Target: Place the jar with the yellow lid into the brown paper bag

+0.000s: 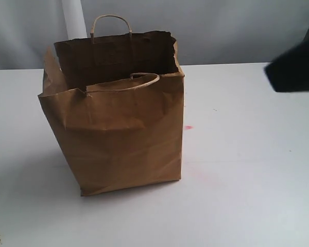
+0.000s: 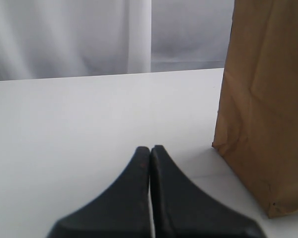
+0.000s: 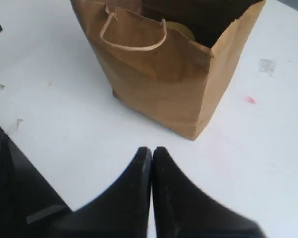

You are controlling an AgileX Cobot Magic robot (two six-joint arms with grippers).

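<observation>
Yellow-lidded jar (image 3: 181, 30): inside the bag; only a curved patch of dull yellow lid shows through the open mouth in the right wrist view, the rest is hidden by the paper
Brown paper bag (image 1: 118, 134): stands upright on the white table (image 1: 247, 180), mouth open, rim ragged, front wall creased
Handles: near handle (image 1: 139, 78) folded down along the front rim, far handle (image 1: 111, 20) standing up at the back
Right gripper (image 3: 151, 149): fingertips pressed together, nothing between them; it sits above bare table, and the bag with the jar lies ahead of the tips, apart from them
Jar relative to right gripper: beyond the bag's front wall, not touching the fingers
Left gripper (image 2: 150, 148): fingertips closed against each other, empty, low over the table; the bag's side wall rises just beside and ahead of it, not touching
Right arm (image 1: 296, 64): a dark blurred shape at the right edge of the exterior view, clear of the bag
Red mark (image 1: 188, 127): small smear on the table near the bag's right corner
</observation>
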